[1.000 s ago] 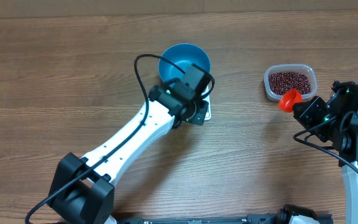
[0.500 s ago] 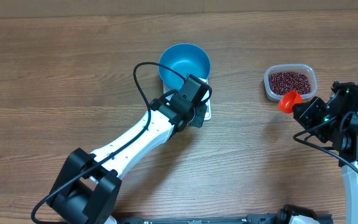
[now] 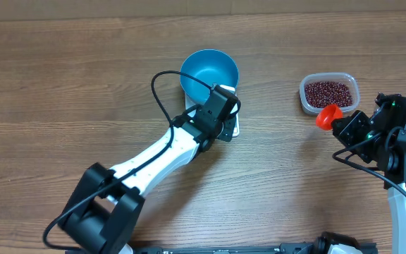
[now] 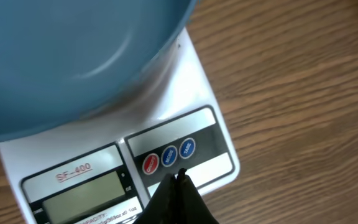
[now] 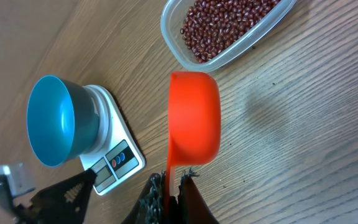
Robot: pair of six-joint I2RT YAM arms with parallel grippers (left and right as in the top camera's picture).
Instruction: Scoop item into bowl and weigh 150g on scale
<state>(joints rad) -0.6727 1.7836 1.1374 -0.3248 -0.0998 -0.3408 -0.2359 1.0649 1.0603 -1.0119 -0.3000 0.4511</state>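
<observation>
The blue bowl [image 3: 209, 70] stands on the white scale [image 3: 235, 129], and its inside shows plain blue. My left gripper [image 3: 225, 121] is shut and holds nothing. In the left wrist view its tip [image 4: 178, 177] sits just over the scale's [image 4: 197, 81] round buttons [image 4: 168, 155], below the bowl [image 4: 73, 56]. The beans [image 3: 327, 90] lie in a clear container at the right. My right gripper [image 5: 176, 180] is shut on the handle of an orange-red scoop [image 5: 194, 118], which is empty and hovers beside the beans [image 5: 229, 25].
The clear plastic container [image 5: 173, 43] lies on the wooden table near the right arm [image 3: 400, 141]. The left arm [image 3: 154, 159] runs diagonally from the near left up to the scale. Bare wood [image 3: 62, 85] surrounds these things.
My left gripper has come down lower, and now rests over the scale's button panel. The right arm and scoop have not moved.
</observation>
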